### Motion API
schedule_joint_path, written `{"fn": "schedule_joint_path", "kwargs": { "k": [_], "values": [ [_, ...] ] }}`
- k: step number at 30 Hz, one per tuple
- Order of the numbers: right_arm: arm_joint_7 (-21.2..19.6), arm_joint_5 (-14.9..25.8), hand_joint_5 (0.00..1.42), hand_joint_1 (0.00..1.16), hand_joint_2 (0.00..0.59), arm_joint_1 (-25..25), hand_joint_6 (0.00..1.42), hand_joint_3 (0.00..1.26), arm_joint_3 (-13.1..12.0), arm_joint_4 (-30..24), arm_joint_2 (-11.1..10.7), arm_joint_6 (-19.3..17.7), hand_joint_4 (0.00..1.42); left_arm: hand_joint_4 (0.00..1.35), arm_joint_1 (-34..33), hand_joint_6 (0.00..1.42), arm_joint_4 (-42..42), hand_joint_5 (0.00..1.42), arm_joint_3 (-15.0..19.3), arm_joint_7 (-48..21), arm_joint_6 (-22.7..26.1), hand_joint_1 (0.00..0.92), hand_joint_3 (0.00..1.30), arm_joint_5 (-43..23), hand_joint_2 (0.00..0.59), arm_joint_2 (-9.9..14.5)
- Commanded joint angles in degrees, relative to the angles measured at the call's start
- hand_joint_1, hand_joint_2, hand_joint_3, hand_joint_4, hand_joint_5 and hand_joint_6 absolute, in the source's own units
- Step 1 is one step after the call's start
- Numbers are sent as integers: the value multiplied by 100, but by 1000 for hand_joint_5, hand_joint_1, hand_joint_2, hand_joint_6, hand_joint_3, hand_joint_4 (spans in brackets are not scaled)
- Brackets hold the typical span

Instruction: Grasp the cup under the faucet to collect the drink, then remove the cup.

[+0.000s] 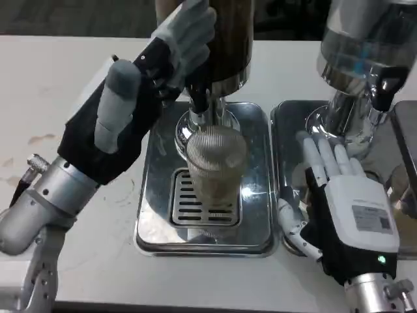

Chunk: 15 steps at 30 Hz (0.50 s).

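Note:
A ribbed clear cup (215,163) stands upright on the slotted grate of the left drip tray (153,222), right under the faucet (199,91) of the brown drink dispenser (231,39). The cup's inside looks pale brown. My left hand (140,85) is raised to the left of and above the cup, its fingers (189,32) stretched against the dispenser just above the black faucet, thumb standing apart. It grips nothing that I can see. To the right of the cup, my right hand (345,202) is held open just over the right tray, not touching the cup.
A second dispenser (365,59) with a clear tank stands on the right drip tray (290,124), behind my right hand. The white table (58,78) runs bare to the left. A cable plug (32,166) sticks out near my left wrist.

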Motion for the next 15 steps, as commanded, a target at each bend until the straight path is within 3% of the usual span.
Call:
{"fn": "schedule_joint_path", "kwargs": {
  "k": [1, 7, 15],
  "values": [
    [-107, -140, 0, 149, 531, 3, 49, 13, 49, -39, 9, 36, 0, 0, -357, 0, 234, 0, 96, -145, 170, 0, 0, 168, 35, -157],
    [-132, -159, 0, 152, 532, 36, 49, 13, 25, -63, 31, 65, 0, 0, -581, 0, 648, 0, 140, -339, 271, 0, 0, 345, 32, -293],
    [-143, -158, 0, 154, 533, 67, 49, 13, 31, -85, 52, 76, 0, 0, -475, 0, 487, 0, -43, -587, 301, 0, 0, 579, 30, -410]
  ]
}}
